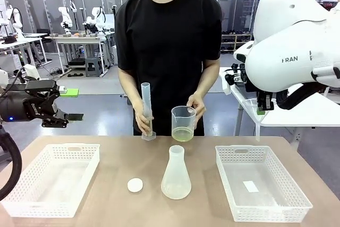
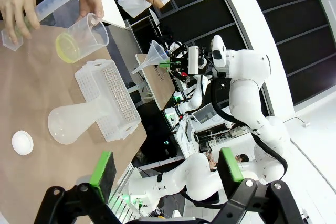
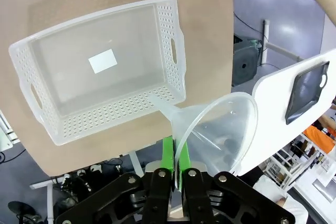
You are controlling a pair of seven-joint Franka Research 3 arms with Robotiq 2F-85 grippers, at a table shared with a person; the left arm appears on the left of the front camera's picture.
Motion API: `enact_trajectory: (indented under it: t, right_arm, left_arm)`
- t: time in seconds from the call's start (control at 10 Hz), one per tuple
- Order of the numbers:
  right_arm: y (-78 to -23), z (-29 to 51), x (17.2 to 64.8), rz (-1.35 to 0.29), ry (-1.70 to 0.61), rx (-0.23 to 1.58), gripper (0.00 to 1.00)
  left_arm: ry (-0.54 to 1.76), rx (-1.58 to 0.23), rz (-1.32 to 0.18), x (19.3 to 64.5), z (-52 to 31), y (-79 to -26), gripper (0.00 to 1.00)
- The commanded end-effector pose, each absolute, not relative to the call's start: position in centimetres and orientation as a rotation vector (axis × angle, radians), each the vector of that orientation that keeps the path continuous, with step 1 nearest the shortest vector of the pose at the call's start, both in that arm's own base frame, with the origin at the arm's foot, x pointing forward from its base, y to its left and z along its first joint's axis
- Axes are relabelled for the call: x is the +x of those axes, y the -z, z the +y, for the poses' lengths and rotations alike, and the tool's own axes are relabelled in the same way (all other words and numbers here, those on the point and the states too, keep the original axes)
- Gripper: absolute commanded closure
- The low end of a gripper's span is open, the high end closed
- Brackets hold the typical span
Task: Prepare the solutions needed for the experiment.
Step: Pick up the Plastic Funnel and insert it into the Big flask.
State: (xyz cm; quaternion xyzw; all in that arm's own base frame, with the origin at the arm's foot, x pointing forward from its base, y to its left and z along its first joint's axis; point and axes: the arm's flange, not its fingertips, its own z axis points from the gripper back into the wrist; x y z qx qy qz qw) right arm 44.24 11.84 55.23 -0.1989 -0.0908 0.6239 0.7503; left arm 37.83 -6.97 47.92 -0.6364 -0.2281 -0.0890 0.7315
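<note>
A frosted conical flask [image 1: 176, 176] [image 2: 73, 121] stands at the table's middle; whether any of the solutions lies in it I cannot tell. Behind it, the person's hands hold a tall measuring cylinder [image 1: 146, 111] upright and a clear beaker [image 1: 183, 123] [image 2: 84, 38] with a shallow layer of pale yellow-green liquid. My left gripper [image 1: 71, 104] [image 2: 167, 174] hovers open and empty above the table's left end. My right gripper [image 3: 176, 169] [image 1: 264, 103] is raised off the right side, shut on the rim of a translucent funnel [image 3: 220, 135] [image 2: 152, 56].
A white perforated basket [image 1: 16, 195] sits at the left and another [image 1: 263, 150] [image 3: 173, 51] [image 2: 107, 100] at the right, with a white label inside. A small white round cap [image 1: 135, 185] [image 2: 22, 142] lies left of the flask.
</note>
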Motion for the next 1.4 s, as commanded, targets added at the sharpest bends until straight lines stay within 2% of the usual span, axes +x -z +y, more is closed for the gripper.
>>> enact_trajectory:
  t: [0.0,0.5,0.6,1.3]
  right_arm:
    - [-55.6,11.8,44.6,-0.188,-1.373,-0.446,1.0]
    - [-55.6,11.8,44.6,-0.188,-1.373,-0.446,1.0]
    - [-55.2,11.8,44.3,-0.198,-1.365,-0.434,0.96]
    - [-56.9,21.3,36.7,-0.59,-1.834,-0.287,0.96]
  left_arm:
    - [0.197,-1.406,-0.502,37.8,-7.3,-48.0,0.0]
    - [0.197,-1.406,-0.502,37.8,-7.3,-48.0,0.0]
    - [0.197,-1.406,-0.502,37.8,-7.3,-48.0,0.0]
    - [0.197,-1.406,-0.502,37.8,-7.3,-48.0,0.0]
